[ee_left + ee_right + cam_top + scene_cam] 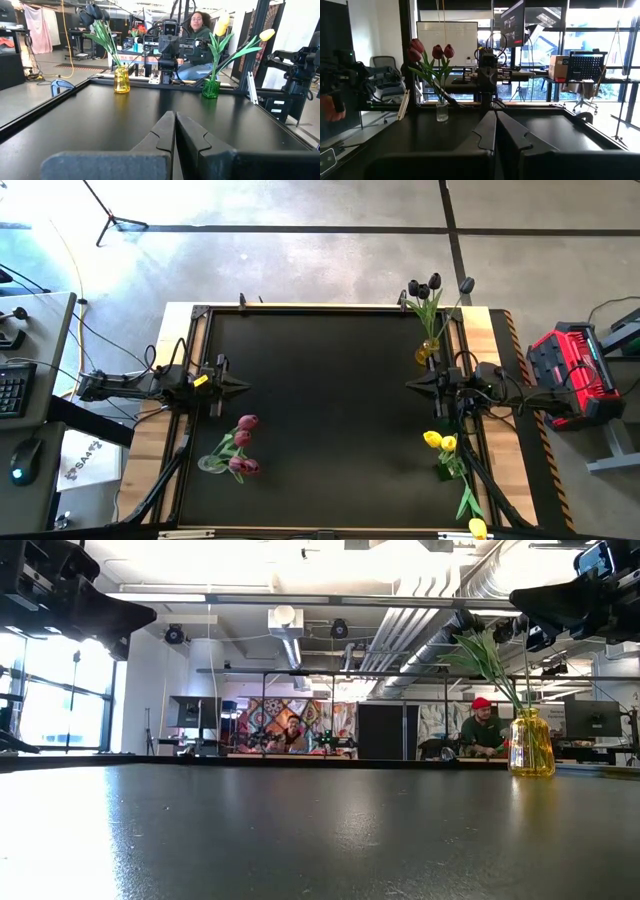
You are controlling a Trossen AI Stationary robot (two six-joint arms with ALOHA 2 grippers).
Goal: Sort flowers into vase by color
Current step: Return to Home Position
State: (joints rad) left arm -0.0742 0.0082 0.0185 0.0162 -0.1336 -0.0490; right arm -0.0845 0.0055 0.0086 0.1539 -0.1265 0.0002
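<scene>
Hovering at the left edge of the black tabletop (320,420), the left end effector (243,385) points toward the middle, its fingers pressed together with nothing between them. The right end effector (410,383) faces it from the opposite edge, likewise closed and empty.

Every flower stands in a vase. Seen from above, the dark purple tulips (425,285) fill the yellow vase (428,352) at the upper right, just beside the right arm. The pink-red tulips (243,445) sit in the clear vase (212,464) at the lower left, heads leaning toward the middle. The yellow tulips (440,442) are in the green vase (443,473) at the lower right — one stem leans far out toward the bottom edge.
</scene>
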